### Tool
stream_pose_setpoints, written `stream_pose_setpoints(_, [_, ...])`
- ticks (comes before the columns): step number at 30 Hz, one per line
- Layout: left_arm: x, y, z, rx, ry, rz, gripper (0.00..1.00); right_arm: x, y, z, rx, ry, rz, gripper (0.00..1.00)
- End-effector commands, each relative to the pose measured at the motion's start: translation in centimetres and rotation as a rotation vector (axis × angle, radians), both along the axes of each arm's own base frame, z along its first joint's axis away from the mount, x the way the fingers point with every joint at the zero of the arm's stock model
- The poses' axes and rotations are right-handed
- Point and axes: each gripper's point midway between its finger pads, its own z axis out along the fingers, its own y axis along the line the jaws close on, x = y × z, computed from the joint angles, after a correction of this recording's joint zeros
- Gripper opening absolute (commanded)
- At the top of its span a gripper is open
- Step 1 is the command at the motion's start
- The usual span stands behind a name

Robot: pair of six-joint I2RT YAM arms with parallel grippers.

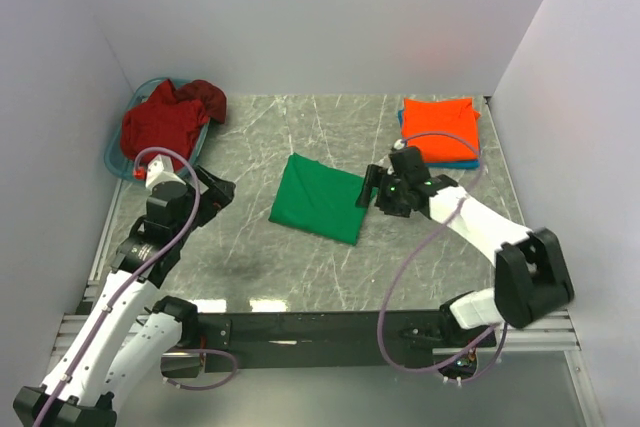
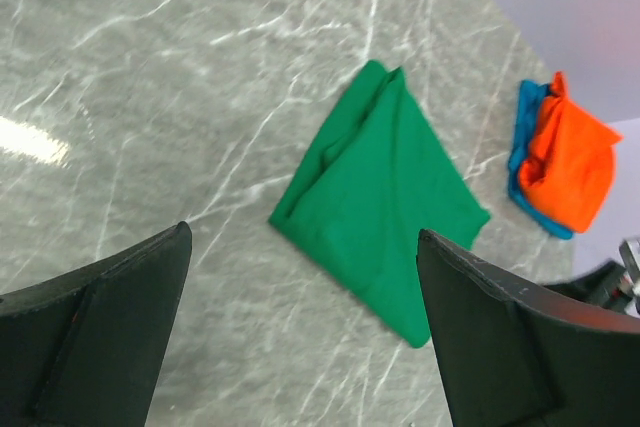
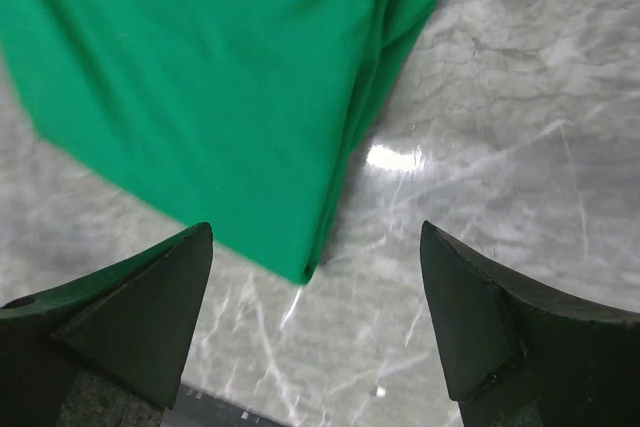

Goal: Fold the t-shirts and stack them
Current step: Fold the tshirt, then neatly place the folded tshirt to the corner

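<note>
One green t-shirt [image 1: 318, 199] lies just beside the right pincer [image 1: 371, 190], which gapes empty.

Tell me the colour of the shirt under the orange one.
Blue; the blue shirt peeks out beneath the orange shirt, clearest in the left wrist view.

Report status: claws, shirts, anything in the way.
Left claw, right claw open, empty. Green shirt folded, mid-table, unstacked. Path to orange stack clear.
</note>
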Motion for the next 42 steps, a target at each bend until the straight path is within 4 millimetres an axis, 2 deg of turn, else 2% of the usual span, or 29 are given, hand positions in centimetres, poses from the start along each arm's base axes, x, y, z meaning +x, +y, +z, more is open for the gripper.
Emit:
stream_pose_setpoints(1, [-0.5, 0.3, -1.0, 0.018, 0.036, 0.0, 0.99, 2.8, 1.1, -0.3, -0.041, -0.035, -0.035, 0.89])
stream_pose_setpoints(3, [-0.6, 0.0, -1.2, 0.016, 0.039, -0.014, 1.0, 3.7, 1.9, -0.3, -0.05, -0.042, -0.038, 0.88])
stream_pose_setpoints(4, [-0.6, 0.0, -1.3, 0.017, 0.041, -0.018, 1.0, 4.0, 1.9, -1.3, -0.066, -0.019, -0.045, 0.87])
stream_pose_setpoints(6, [-0.6, 0.0, -1.3, 0.019, 0.039, -0.021, 1.0, 4.8, 2.4, -1.6, -0.065, -0.013, -0.051, 0.84])
stream_pose_setpoints(7, [-0.7, -0.1, -1.3, 0.017, 0.043, -0.025, 0.99, 5.0, 2.4, -2.6, -0.076, 0.012, -0.056, 0.81])
stream_pose_setpoints(12, [-0.7, -0.3, -1.4, 0.016, 0.047, -0.036, 0.99, 5.9, 3.3, -4.0, -0.071, 0.049, -0.05, 0.72])
stream_pose_setpoints(24, [-0.2, -0.8, -1.9, 0.016, 0.059, -0.062, 0.99, 4.4, 3.9, -7.6, -0.17, 0.147, -0.046, 0.68])
stream_pose_setpoints(27, [-0.1, -0.9, -1.9, 0.021, 0.065, -0.062, 0.99, 4.6, 4.3, -8.3, -0.165, 0.162, -0.04, 0.54])
stream_pose_setpoints(28, [-0.1, -0.8, -1.8, 0.022, 0.064, -0.06, 0.99, 5.0, 4.4, -8.2, -0.164, 0.152, -0.041, 0.41])
stream_pose_setpoints(30, [0.0, -0.7, -1.8, 0.027, 0.067, -0.056, 0.99, 5.5, 4.5, -8.2, -0.172, 0.137, -0.03, 0.26])
stream_pose_setpoints(33, [-0.1, -0.5, -1.7, 0.029, 0.066, -0.047, 0.99, 7.1, 4.0, -7.3, -0.228, 0.08, -0.022, 0.18])
stream_pose_setpoints(36, [-0.3, -0.2, -1.6, 0.033, 0.066, -0.031, 1.0, 9.2, 3.6, -5.4, -0.294, -0.013, 0.016, 0.1])
stream_pose_setpoints(40, [-0.5, 0.7, -1.8, 0.048, 0.074, 0.015, 0.99, 12.0, 2.9, -1.9, -0.393, -0.157, 0.083, 0.08])
stream_pose_setpoints(42, [-0.8, 1.0, -1.8, 0.05, 0.073, 0.029, 1.0, 12.9, 1.3, -1.0, -0.516, -0.193, 0.106, 0.07])
